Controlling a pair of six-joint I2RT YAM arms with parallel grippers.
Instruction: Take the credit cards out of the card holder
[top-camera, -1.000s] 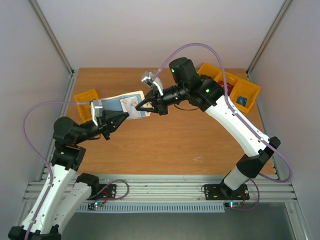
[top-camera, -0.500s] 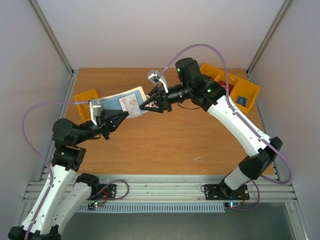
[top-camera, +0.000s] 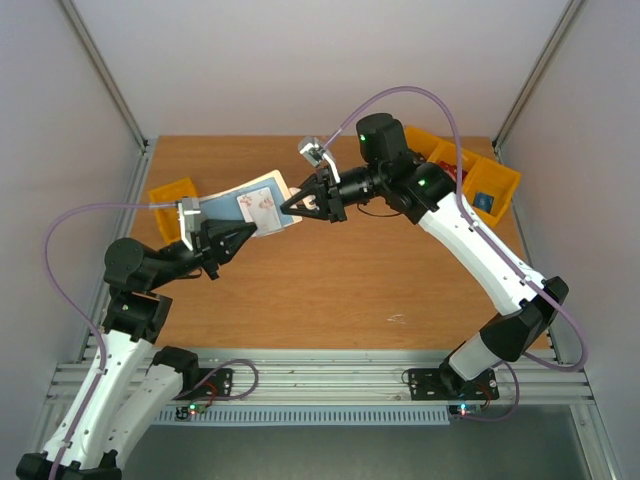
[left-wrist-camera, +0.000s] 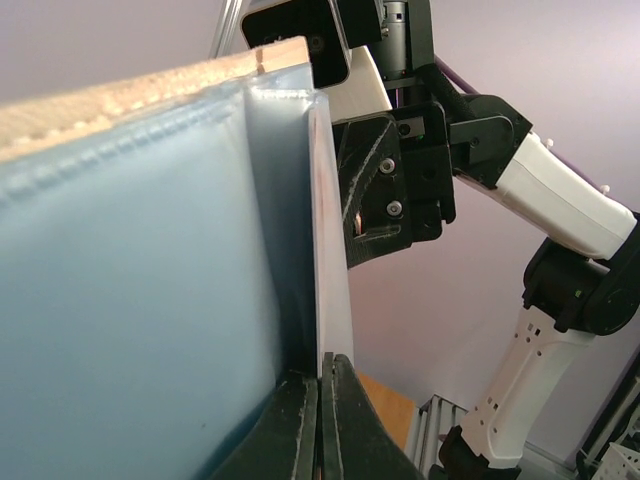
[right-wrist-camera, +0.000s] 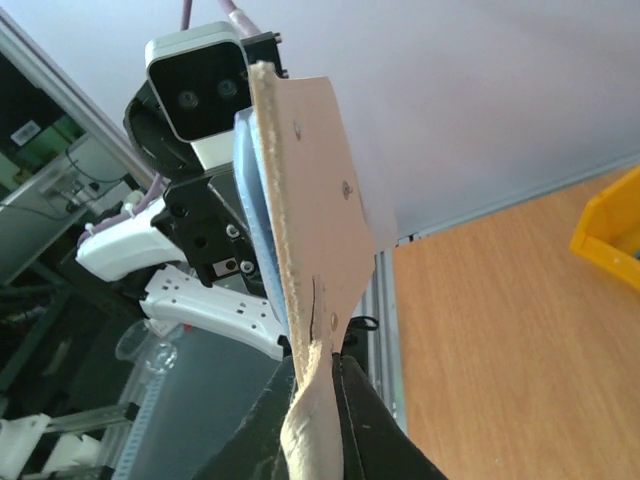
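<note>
Evidently left fingers (left-wrist-camera: 288, 432) pinched the card holder (top-camera: 225, 208); right fingers (right-wrist-camera: 372, 432) pinched its cover. I needed a credit card (top-camera: 259, 208) edge instead.

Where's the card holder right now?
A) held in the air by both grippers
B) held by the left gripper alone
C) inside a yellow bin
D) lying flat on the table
A: the card holder hangs open above the table, with the left gripper pinched on one edge and the right gripper closed on the opposite edge.
</note>
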